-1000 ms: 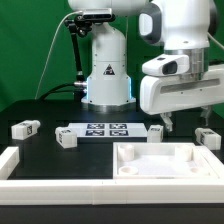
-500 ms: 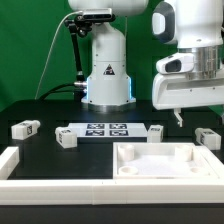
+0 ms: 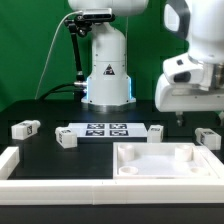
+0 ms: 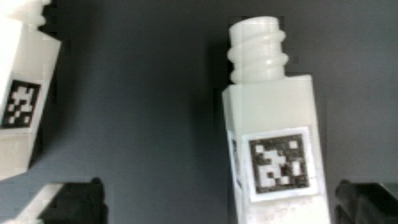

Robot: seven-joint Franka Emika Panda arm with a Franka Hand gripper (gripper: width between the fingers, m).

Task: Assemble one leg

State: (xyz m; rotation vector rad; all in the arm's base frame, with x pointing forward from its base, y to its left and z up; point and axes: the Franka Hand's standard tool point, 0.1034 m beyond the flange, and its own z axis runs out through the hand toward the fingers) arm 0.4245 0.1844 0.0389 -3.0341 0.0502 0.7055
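Several white legs with tags lie on the black table in the exterior view: one (image 3: 25, 128) at the left, one (image 3: 66, 139) by the marker board, one (image 3: 155, 132) right of the board and one (image 3: 208, 137) at the far right. My gripper (image 3: 180, 118) hangs above the table between the last two, touching neither. In the wrist view a leg (image 4: 270, 120) lies below my open gripper (image 4: 217, 205), with its threaded end pointing away. Its tag (image 4: 279, 160) faces the camera. The dark fingertips (image 4: 71, 202) stand wide apart and hold nothing.
The large white square panel (image 3: 185, 151) with raised rims lies at the front right. The marker board (image 3: 105, 129) lies flat at mid-table. A white rim (image 3: 10, 160) runs along the front left. Another white tagged part (image 4: 18, 90) shows at the wrist view's edge.
The arm has moved steadily toward the exterior view's right. The gripper stays open and empty. No part on the table has moved.
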